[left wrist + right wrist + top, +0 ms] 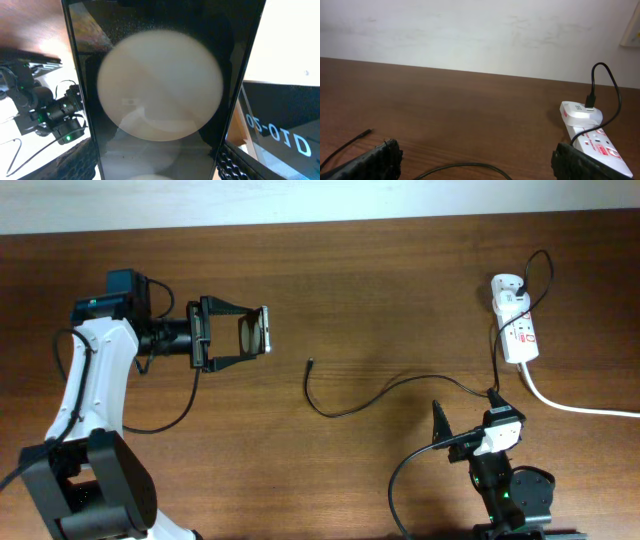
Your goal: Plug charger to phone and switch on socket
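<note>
Holding the phone [160, 85] off the table [350, 270], the left gripper [262, 330] is clamping it by its edges over the left half of the worktop, toward the far edge. The glossy black slab is filling the left wrist view. The right gripper [479, 161] is hovering by the near edge at the right, its fingers spread wide and gripping nothing.

The socket [522, 335] is lying near the far right corner with its white adapter plugged in. Whether its switch is on is too small to tell.

The charger [400, 385] is trailing from that adapter toward the middle of the worktop. Its connector tip [311, 363] is lying loose there, well apart from the phone.

By my reading the phone is picked up, while seizing the tip, plugging it in and switching on are all remaining.
</note>
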You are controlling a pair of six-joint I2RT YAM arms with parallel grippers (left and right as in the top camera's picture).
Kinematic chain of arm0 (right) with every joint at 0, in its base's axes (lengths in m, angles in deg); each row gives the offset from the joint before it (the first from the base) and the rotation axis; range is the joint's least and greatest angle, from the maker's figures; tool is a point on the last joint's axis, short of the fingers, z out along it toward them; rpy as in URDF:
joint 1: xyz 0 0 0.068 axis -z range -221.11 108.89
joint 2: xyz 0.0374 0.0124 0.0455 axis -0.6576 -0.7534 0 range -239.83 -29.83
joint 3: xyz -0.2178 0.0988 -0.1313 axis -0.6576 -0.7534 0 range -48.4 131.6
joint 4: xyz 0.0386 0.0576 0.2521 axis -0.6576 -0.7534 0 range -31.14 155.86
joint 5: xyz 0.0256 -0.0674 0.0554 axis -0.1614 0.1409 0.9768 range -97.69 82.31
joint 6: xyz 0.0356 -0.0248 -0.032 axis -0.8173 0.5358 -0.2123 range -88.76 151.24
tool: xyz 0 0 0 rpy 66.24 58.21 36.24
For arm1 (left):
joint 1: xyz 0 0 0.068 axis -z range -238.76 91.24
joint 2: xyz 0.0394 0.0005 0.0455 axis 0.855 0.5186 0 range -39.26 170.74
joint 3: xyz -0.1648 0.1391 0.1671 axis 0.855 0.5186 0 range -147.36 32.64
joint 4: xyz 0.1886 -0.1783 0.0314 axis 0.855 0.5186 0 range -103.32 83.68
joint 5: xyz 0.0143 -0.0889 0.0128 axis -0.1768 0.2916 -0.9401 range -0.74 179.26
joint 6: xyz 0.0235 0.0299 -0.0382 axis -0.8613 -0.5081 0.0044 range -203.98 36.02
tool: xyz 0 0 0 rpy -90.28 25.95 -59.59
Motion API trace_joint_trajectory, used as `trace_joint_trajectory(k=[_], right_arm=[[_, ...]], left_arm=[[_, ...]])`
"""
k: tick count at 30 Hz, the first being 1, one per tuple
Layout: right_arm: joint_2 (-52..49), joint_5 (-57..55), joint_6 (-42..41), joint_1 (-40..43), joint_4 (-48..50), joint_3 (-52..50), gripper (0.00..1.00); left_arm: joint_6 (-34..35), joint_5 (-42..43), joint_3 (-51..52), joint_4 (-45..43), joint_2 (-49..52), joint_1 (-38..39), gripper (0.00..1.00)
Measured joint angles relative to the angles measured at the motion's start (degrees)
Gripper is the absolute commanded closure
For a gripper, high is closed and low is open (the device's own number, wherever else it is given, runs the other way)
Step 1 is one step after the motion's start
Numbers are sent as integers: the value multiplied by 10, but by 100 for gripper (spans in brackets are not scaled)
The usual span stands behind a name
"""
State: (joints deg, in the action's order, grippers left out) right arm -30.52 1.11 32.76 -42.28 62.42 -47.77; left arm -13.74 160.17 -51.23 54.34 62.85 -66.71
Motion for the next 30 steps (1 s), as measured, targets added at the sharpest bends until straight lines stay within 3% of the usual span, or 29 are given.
trace_joint_trajectory(k=[8, 30], right_arm=[[0, 0, 0, 0, 0, 0, 1], [0, 0, 0, 0, 0, 0, 1]], left_arm=[[0, -16, 0, 0, 0, 0, 95], [0, -20, 0, 0, 0, 0, 94]])
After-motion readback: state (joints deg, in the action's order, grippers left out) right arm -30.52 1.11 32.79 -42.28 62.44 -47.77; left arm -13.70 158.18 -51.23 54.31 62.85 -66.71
